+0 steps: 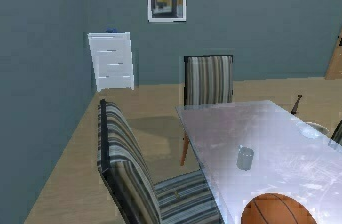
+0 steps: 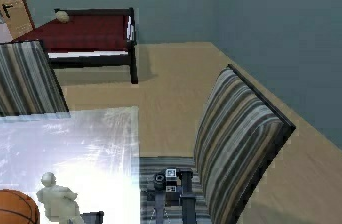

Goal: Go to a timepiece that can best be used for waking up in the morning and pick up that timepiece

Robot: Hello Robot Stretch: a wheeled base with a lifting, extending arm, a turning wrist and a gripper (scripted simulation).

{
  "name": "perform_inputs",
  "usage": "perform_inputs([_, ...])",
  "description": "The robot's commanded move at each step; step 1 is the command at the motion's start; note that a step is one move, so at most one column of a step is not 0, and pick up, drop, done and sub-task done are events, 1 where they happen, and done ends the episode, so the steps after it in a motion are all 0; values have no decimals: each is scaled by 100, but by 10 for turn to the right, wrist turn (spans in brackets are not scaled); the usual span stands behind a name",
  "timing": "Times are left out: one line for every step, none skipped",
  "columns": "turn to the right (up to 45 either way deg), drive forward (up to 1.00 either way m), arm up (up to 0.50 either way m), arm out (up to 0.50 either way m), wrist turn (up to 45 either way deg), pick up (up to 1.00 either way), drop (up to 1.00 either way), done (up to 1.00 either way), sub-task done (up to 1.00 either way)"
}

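The claw shows against a striped chair; its spread and hold cannot be told. A small dark thing, possibly the timepiece, tops the far dresser.

The arm rises as a short dark bar from the arm side view's bottom edge. Two white marker squares sit at its end. The pincer is a dark shape just left of them; whether it holds anything cannot be told.

Ball, perhaps cup on table; near chair left, far chair behind; drawers against back wall.
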Motion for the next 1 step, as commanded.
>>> perform_inputs([0,0,0,0,450,0,0,0,0])
